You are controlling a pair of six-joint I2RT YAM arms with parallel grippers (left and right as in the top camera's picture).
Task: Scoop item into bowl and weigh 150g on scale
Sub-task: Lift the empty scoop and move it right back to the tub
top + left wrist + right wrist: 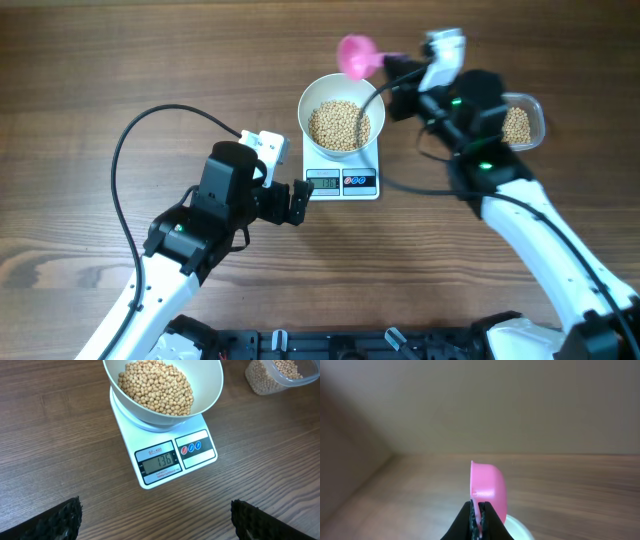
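Left arm [160, 290], right arm [530, 225]: white tubes, chunky black joints behind left pincer [300, 203] and right pincer [479, 512], looping black cables [120, 170].

scale [165, 438] display [159, 462]: 136, sf-400

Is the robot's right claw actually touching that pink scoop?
Touching. The right wrist view shows the right gripper shut on the scoop, with its thin handle pinched between the two dark fingers.

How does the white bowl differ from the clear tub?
The bowl is round and opaque white; the tub is clear and boxier. The bowl sits on the scale, the tub on the table. Both hold beans.
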